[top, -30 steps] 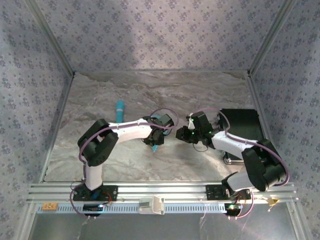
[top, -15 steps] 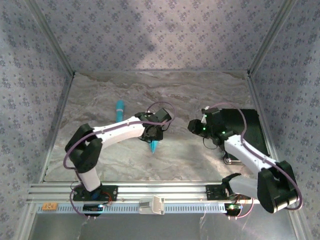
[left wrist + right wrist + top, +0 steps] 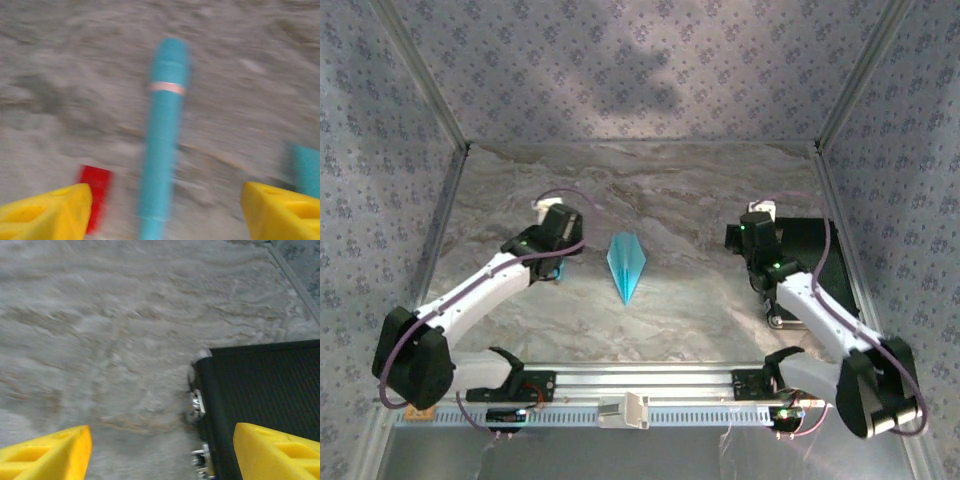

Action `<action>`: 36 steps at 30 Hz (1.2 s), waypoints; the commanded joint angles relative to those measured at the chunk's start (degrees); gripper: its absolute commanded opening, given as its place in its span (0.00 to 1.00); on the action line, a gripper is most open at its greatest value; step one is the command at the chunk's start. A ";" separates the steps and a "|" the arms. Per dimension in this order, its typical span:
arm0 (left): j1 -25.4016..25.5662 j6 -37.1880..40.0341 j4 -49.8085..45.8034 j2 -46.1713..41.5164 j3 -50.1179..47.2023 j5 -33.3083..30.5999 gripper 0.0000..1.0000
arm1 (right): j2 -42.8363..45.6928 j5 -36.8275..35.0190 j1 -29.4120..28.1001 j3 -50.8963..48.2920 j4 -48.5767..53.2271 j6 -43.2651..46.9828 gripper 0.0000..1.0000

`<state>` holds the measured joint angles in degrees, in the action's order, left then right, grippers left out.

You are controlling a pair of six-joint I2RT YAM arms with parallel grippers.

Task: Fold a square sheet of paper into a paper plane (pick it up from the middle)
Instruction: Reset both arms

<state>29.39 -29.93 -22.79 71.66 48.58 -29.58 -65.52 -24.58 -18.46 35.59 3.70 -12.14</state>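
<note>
Blue paper plane (image 3: 626, 262) lies flat on the marbled worktop (image 3: 680, 190) between my arms; left hand (image 3: 165, 205) and right hand (image 3: 160, 450) both spread wide, seemingly holding nothing.

The paper plane (image 3: 626, 264) lay by itself in the middle of the tabletop (image 3: 690, 320), with bare surface on every side: clear passage in front of it, behind it up to the back wall (image 3: 640, 70), and sideways as far as each arm. On the left, the left gripper (image 3: 165, 205) hung with jaws spread wide over the turquoise stick (image 3: 162, 135). A small red piece (image 3: 95, 197) lay just beside that stick. On the right, a black block (image 3: 810, 255) took up the tabletop along the side wall, just beside the wide-spread right gripper (image 3: 162, 450).
</note>
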 commanded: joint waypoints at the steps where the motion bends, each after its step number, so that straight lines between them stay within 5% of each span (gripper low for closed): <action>1: -7.01 7.98 6.93 -0.76 -1.99 -6.55 0.84 | -5.41 -3.44 1.86 -3.86 -14.37 11.17 0.77; 7: -15.31 19.62 28.70 0.32 -11.64 -8.94 1.00 | -16.20 3.06 5.76 -7.48 -33.26 17.76 0.77; 15: -20.12 26.09 52.99 6.74 -20.48 -3.49 1.00 | -16.83 19.74 13.89 -9.84 -40.02 20.89 0.76; 25: -29.47 25.80 74.76 16.50 -27.28 17.43 1.00 | -18.51 26.54 18.90 -14.68 -49.92 17.36 0.77; 30: -29.65 25.45 71.50 15.85 -26.35 17.43 1.00 | -21.78 22.29 19.25 -13.55 -50.75 15.12 0.77; 32: -29.55 25.62 72.64 16.18 -26.56 17.28 1.00 | -21.54 22.21 20.45 -12.94 -49.13 13.56 0.99; 36: -29.02 25.86 71.31 15.99 -26.13 15.86 1.00 | -21.72 20.43 20.00 -12.95 -49.59 13.42 0.99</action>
<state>0.03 -4.08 46.41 88.03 21.76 -14.11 -86.32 -1.41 1.26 21.91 -47.37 3.40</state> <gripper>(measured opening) 0.994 0.989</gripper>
